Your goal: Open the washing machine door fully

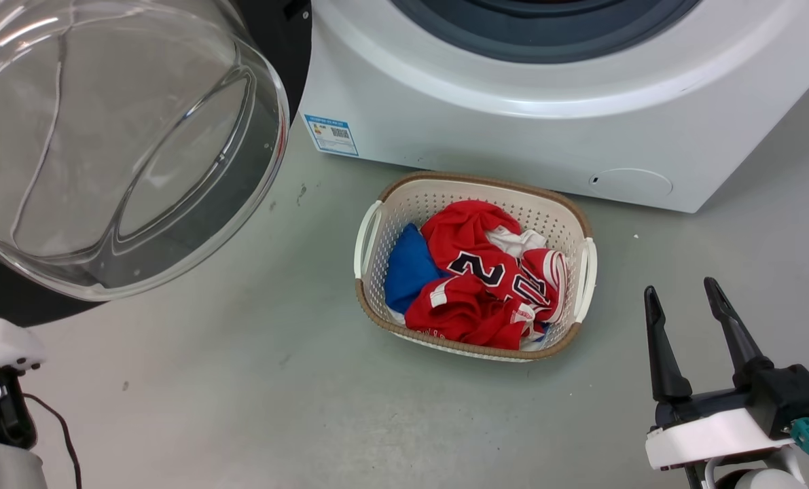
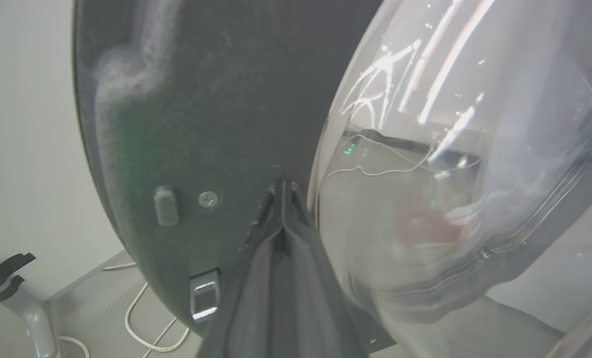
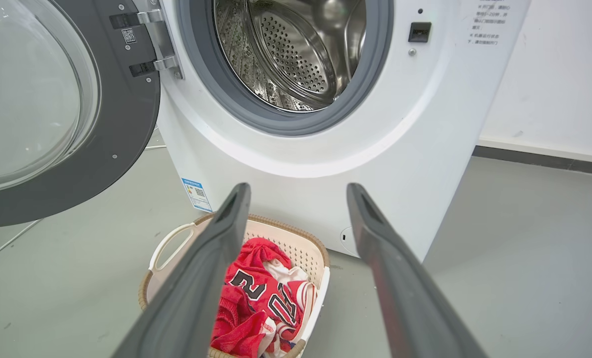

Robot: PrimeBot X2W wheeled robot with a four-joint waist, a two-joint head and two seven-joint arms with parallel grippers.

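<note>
Washing machine door [image 2: 201,99]: the closed, empty left gripper [image 2: 282,190] appears held against its inner face; steady pushing, clear of the glass [image 2: 450,199], is advised.

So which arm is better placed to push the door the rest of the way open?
Left. The left gripper, shut, has its tips at the washing machine door's dark inner face beside the glass bowl. The right gripper hangs open near the laundry basket, clear of the door.
</note>
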